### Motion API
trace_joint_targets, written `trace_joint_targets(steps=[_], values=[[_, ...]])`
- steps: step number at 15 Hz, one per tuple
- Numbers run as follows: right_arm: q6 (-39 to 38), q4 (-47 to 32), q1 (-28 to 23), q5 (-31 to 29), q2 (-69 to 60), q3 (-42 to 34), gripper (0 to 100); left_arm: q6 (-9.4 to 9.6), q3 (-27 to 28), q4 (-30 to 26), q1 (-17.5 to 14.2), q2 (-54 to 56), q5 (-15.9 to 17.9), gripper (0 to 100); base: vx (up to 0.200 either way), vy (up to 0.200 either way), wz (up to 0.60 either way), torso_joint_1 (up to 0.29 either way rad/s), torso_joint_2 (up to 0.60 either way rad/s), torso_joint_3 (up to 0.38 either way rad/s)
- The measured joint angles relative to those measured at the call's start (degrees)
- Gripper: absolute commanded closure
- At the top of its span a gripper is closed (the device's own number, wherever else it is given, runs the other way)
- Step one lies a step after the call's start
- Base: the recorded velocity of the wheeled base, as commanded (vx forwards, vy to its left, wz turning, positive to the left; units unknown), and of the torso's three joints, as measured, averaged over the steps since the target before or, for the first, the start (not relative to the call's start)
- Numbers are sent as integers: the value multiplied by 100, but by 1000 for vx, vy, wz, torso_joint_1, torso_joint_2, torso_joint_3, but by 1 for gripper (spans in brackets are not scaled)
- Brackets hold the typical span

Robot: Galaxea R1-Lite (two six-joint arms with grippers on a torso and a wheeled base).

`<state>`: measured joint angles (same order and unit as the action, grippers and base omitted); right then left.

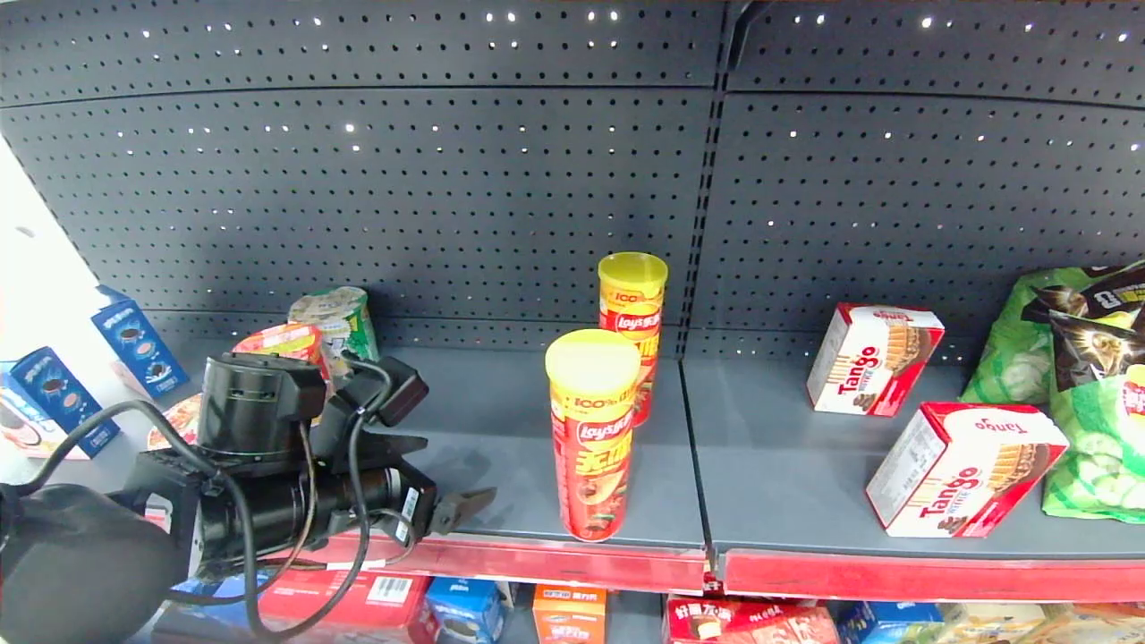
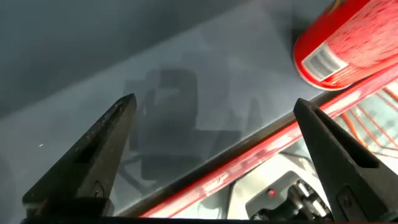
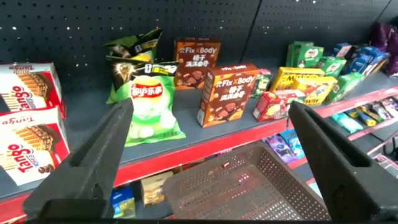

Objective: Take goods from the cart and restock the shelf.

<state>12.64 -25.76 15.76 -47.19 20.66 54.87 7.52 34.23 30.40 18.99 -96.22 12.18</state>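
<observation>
Just right of the wide-open, empty left pincer [image 2: 216, 106], the upright chips can [image 1: 592, 438].

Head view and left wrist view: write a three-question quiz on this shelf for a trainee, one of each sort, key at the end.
1. Count: how many yellow-lidded chip cans stand upright on the grey shelf?
2. True or false: the left gripper is shut on one of the cans.
3. Pick one: which goods lie on the same shelf level, to the robot's right of the cans?
A. wafer boxes
B. glass bottles
C. egg cartons

Key: 1. two; 2. false, its fingers are spread and hold nothing, near the red front edge of the shelf; 3. A.
</observation>
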Motion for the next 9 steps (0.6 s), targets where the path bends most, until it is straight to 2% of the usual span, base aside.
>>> trace_joint_targets(steps=[9], values=[[0,-10,-4,0,0,-5,0,9,556,13,236,-618,5,0,0,0,0,0,0,0]])
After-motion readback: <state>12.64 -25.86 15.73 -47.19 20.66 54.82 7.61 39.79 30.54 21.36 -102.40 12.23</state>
